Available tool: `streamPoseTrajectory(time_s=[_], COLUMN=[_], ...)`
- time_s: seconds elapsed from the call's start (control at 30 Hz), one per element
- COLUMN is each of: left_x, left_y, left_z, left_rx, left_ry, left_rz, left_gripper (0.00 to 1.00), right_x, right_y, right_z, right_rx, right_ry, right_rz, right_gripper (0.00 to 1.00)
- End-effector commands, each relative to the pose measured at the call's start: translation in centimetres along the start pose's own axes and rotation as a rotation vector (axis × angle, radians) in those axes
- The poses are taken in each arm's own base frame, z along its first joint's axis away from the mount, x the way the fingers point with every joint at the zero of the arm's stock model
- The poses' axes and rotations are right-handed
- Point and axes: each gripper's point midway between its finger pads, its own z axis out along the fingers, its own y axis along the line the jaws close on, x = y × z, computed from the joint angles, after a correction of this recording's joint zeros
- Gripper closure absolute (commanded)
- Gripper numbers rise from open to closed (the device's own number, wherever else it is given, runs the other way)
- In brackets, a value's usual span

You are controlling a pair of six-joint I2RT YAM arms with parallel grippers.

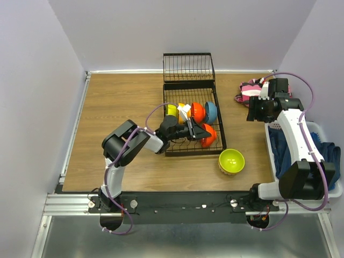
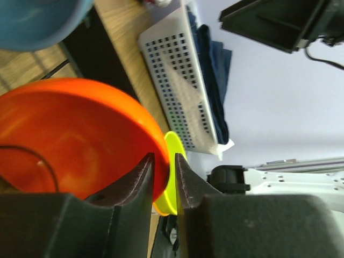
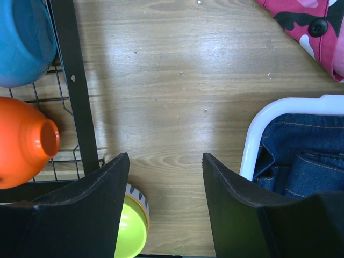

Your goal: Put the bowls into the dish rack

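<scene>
red-orange bowl [image 2: 70,134]: round, glossy, smooth | standing in black wire dish rack [image 1: 189,85] | left jaws slightly parted astride its rim | right jaws spread over wood-grain desk [image 3: 188,107]

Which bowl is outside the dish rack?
The lime green bowl: it sits upright on the table beside the dish rack, at its near right corner; the others are inside.

R gripper [image 3: 165,161]: jaws wide apart, nothing between, above wood-grain tabletop [image 3: 177,80]. Left: black wire dish rack [image 3: 75,80] w/ glossy blue bowl [image 3: 21,43] and red-orange bowl [image 3: 27,142]. Lime green bowl [image 3: 131,234] on table, partly behind finger. Right: white plastic basket [image 3: 263,121] w/ denim [image 3: 301,156].
</scene>
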Motion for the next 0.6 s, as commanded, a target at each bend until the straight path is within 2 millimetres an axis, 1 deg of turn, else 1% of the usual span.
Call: streamPoseTrajectory(time_s=[0.0, 0.03, 0.07, 0.1, 0.17, 0.2, 0.27, 0.3, 0.37, 0.4, 0.43, 0.47, 0.5, 0.53, 0.57], left_x=[-1.0, -0.9, -0.9, -1.3, -1.3, -1.6, -1.6, -1.8, -1.6, -1.7, -1.2, -1.2, -1.3, -0.6, -0.7], left_y=[-0.5, -0.2, -0.2, -0.7, -0.7, -1.3, -1.5, -2.1, -1.9, -2.5, -1.8, -1.5, -1.9, -0.6, -0.2], left_z=[-0.9, -1.2, -1.3, -1.5, -1.9, -2.1, -2.4, -2.6, -3.1, -3.5, -4.0, -4.5, -5.0, -5.9, -6.6], left_rx=[-0.041, -0.056, -0.064, -0.06, -0.07, -0.062, -0.071, -0.066, -0.09, -0.091, -0.132, -0.149, -0.157, -0.217, -0.243], left_ry=[-0.032, -0.027, -0.03, -0.037, -0.029, -0.033, -0.02, -0.02, 0.007, 0.013, 0.04, 0.049, 0.053, 0.079, 0.076], left_rz=[0.053, 0.057, 0.06, 0.076, 0.108, 0.129, 0.168, 0.184, 0.19, 0.228, 0.216, 0.226, 0.271, 0.244, 0.245], left_gripper=[0.64, 0.63, 0.59, 0.58, 0.54, 0.53, 0.51, 0.51, 0.49, 0.48, 0.47, 0.47, 0.46, 0.46, 0.44], right_x=[-0.3, -0.4, -0.4, -0.6, -0.6, -0.6, -0.7, -0.7, -0.7, -0.7, -0.6, -0.7, -0.7, -0.4, -0.4], right_y=[0.0, 0.0, 0.1, 0.1, 0.0, 0.0, 0.0, 0.0, -0.1, -0.2, -0.3, -0.4, -0.4, -0.5, -0.6], right_z=[-0.2, -0.3, -0.3, -0.5, -0.6, -0.7, -1.2, -1.3, -1.7, -1.8, -1.9, -2.2, -2.4, -2.4, -2.8], right_rx=[-0.009, -0.009, -0.009, -0.009, -0.007, -0.005, -0.004, -0.002, 0.006, 0.008, 0.016, 0.021, 0.026, 0.032, 0.035], right_ry=[-0.02, -0.023, -0.026, -0.035, -0.038, -0.043, -0.054, -0.055, -0.067, -0.069, -0.071, -0.08, -0.086, -0.083, -0.098], right_rz=[0.01, 0.009, 0.011, 0.008, 0.008, 0.008, 0.006, 0.004, -0.001, -0.005, -0.005, -0.011, -0.011, -0.012, -0.014], right_gripper=[0.35, 0.35, 0.35, 0.35, 0.35, 0.35, 0.35, 0.35, 0.35, 0.35, 0.35, 0.35, 0.35, 0.35, 0.35])
